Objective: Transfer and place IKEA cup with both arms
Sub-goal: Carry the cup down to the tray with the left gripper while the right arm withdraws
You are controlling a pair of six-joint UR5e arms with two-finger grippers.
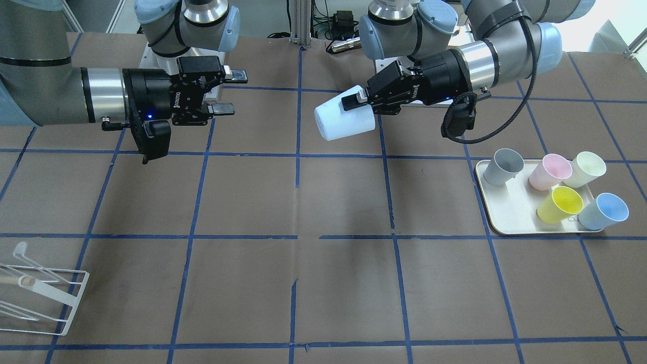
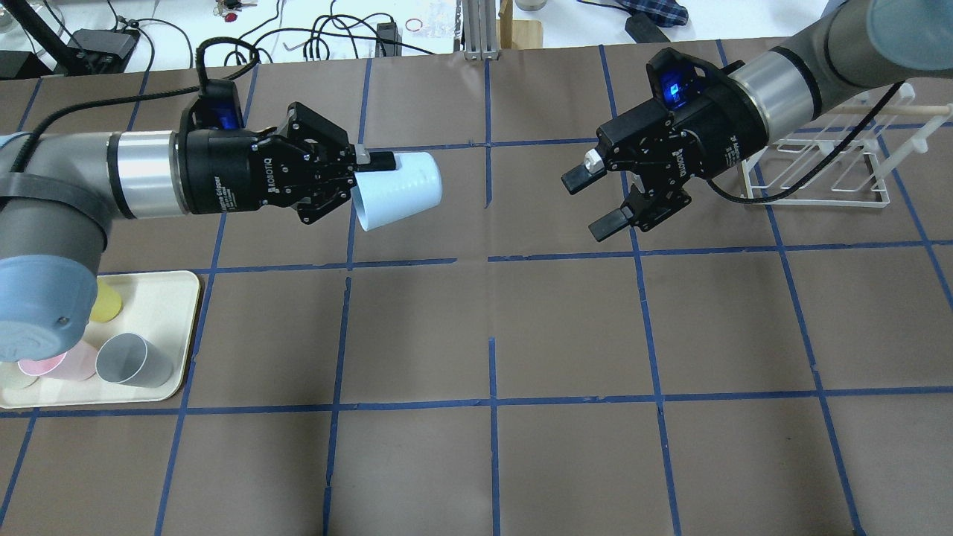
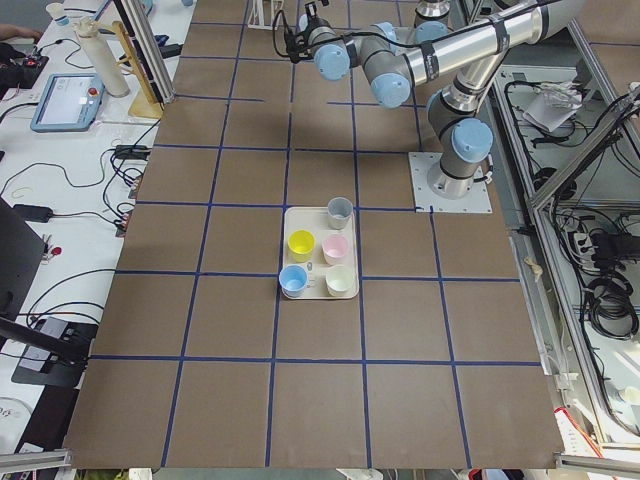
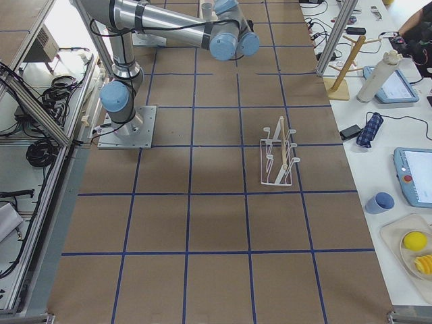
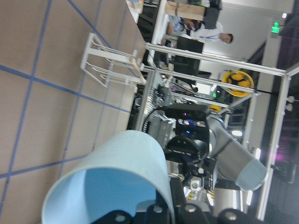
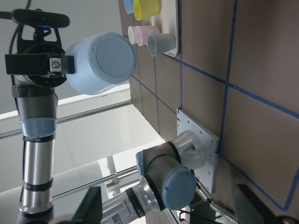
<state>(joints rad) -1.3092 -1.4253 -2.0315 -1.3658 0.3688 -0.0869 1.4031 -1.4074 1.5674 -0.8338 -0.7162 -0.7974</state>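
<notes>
The pale blue IKEA cup hangs on its side above the table, its base pointing at my right gripper. My left gripper is shut on the cup's rim wall, with one finger on the outside. In the front view the cup is held by the left gripper at centre. My right gripper is open and empty, facing the cup's base across a clear gap; it also shows in the front view. The right wrist view shows the cup's base; the left wrist view shows its open mouth.
A cream tray on the robot's left holds a grey cup, a pink cup, a cream cup, a yellow cup and a second blue cup. A white wire rack stands on the robot's right.
</notes>
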